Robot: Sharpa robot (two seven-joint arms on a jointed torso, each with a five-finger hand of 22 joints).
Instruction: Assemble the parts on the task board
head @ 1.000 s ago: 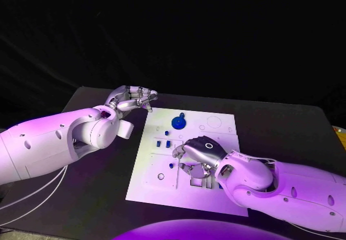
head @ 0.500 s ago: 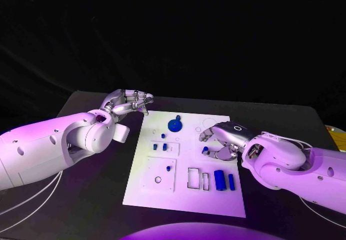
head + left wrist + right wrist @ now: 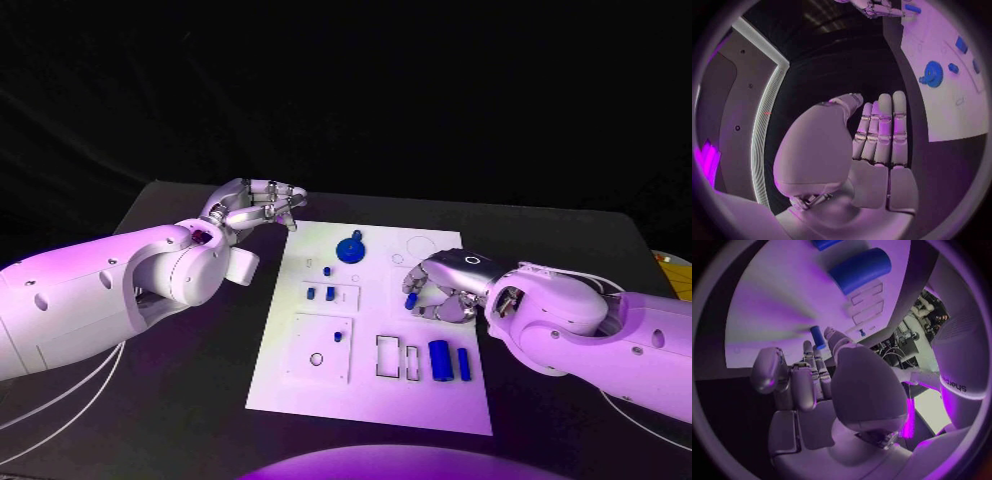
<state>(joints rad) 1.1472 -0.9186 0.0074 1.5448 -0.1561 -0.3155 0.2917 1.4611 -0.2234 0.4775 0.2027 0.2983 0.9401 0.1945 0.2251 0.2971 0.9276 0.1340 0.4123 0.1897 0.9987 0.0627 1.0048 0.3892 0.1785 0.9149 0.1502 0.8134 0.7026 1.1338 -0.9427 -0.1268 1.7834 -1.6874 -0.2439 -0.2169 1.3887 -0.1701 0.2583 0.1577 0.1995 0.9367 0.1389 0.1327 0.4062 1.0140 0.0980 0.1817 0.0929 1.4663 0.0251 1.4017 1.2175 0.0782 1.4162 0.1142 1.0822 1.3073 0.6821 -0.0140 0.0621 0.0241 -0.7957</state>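
The white task board [image 3: 289, 385] lies in the middle of the black table. My right hand [image 3: 444, 285] hovers over the board's right-middle area with a small blue part [image 3: 410, 297] on the board under its fingertips; the part [image 3: 817, 336] is also seen in the right wrist view. My left hand [image 3: 257, 208] hangs past the board's far left corner, fingers curled together and holding nothing [image 3: 879, 132]. A round blue piece [image 3: 353, 246] sits near the board's far edge. Two blue blocks [image 3: 438, 358] stand by the rectangular slots at the near right.
Small blue parts [image 3: 330, 293] sit at the board's left middle, and one [image 3: 338, 337] sits in the square plate nearer me. The black table [image 3: 173, 400] extends on both sides of the board. My left forearm [image 3: 101, 300] lies along the board's left side.
My right hand has moved from the near rectangular slots to the board's right middle, uncovering the two blue blocks, and now hovers over a small blue part. The left hand has stayed put.
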